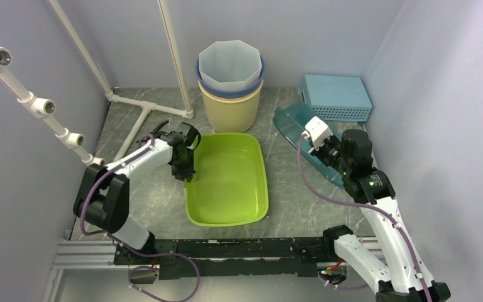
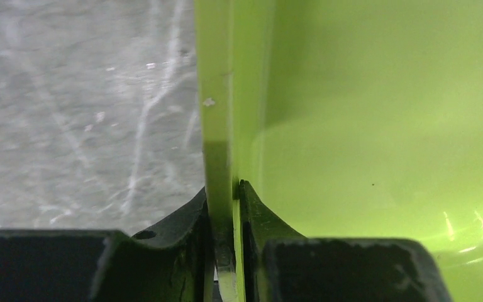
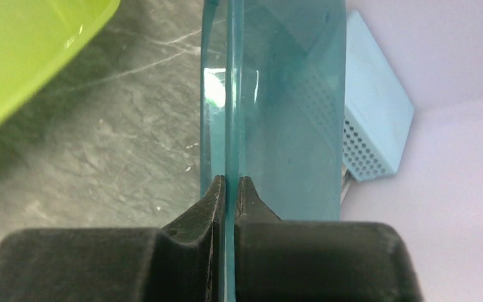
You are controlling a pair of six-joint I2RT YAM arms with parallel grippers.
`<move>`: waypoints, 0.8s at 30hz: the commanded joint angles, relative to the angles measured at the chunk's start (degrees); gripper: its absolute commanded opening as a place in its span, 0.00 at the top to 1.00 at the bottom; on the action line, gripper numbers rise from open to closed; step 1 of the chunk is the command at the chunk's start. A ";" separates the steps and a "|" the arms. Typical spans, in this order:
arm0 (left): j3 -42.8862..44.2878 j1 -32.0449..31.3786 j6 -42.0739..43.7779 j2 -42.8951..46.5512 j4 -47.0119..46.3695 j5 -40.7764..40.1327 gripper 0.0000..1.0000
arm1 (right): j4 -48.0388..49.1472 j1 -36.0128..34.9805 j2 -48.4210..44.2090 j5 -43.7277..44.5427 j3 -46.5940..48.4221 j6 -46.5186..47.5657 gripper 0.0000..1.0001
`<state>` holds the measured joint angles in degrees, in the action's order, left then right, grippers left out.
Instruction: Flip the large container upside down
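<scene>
**Left pincer (image 2: pixel 224 190) clamped on the large green container's rim**

Left pincer fingers (image 2: pixel 185 217) sit one on each side of the left rim of the large green container (image 1: pixel 226 189), pressed against its thin wall, one finger outside over the table and the other inside the basin. The container stands upright, mouth up, flat on the grey marbled table (image 1: pixel 157 201) at the middle of the workspace.

Its far rim lies just beside the stacked buckets (image 1: pixel 229 85), with only a narrow gap showing from above. Its near rim comes close to the black rail (image 1: pixel 226 248) at the arms' bases. To the left of the container the table is bare out to the white pipe frame (image 1: pixel 144 104). To its right a strip of bare table separates it from the teal container (image 1: pixel 287 124).

The right pincer (image 3: pixel 231 182) is closed tight on the thin edge of that teal container, which stands tilted, its upper part leaning towards the light blue perforated basket (image 1: pixel 335 97) in the far right corner. The side walls stand close on both sides.
</scene>
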<state>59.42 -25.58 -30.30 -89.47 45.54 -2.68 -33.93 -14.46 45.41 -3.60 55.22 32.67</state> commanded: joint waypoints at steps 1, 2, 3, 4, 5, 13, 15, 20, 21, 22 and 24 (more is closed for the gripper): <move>2.91 3.74 2.54 4.77 7.43 -7.52 0.78 | 0.51 -0.62 -3.26 -11.89 -3.44 19.60 1.00; 2.83 5.02 2.94 5.73 7.98 -7.83 0.77 | 1.30 -0.72 -3.69 -12.22 -4.58 20.05 1.00; 2.89 6.37 3.31 6.64 8.58 -8.12 0.76 | 1.51 -0.81 -3.97 -12.51 -5.46 21.20 1.00; 2.90 7.52 3.73 7.51 9.13 -8.30 0.73 | 1.33 -1.02 -4.17 -12.85 -6.24 22.34 1.00; 2.96 8.57 4.02 8.50 9.59 -8.47 0.69 | 1.25 -1.32 -4.32 -12.94 -6.91 23.19 1.00; 7.51 10.82 5.27 13.56 11.93 -3.14 0.33 | 1.47 -5.23 -5.04 -13.51 -13.26 24.02 1.00; 9.32 10.82 5.85 15.06 10.46 1.21 0.31 | 0.59 -6.29 -5.26 -12.07 -14.64 22.35 1.00; 12.16 10.82 5.29 17.53 3.81 16.02 0.27 | -0.56 -7.65 -7.57 -12.12 -17.95 18.37 1.00; 12.25 10.82 4.64 17.54 2.59 18.11 0.27 | -0.77 -7.76 -7.99 -12.56 -18.43 17.91 1.00; 12.22 10.82 3.94 17.47 1.72 19.57 0.28 | -0.91 -7.93 -8.27 -12.69 -18.82 17.28 1.00; 12.29 10.82 3.37 16.99 0.83 21.50 0.28 | -1.82 -8.11 -8.61 -13.11 -19.20 16.35 1.00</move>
<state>70.06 -14.70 -25.61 -72.60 51.20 8.91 -34.22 -22.09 37.76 -15.22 36.80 52.25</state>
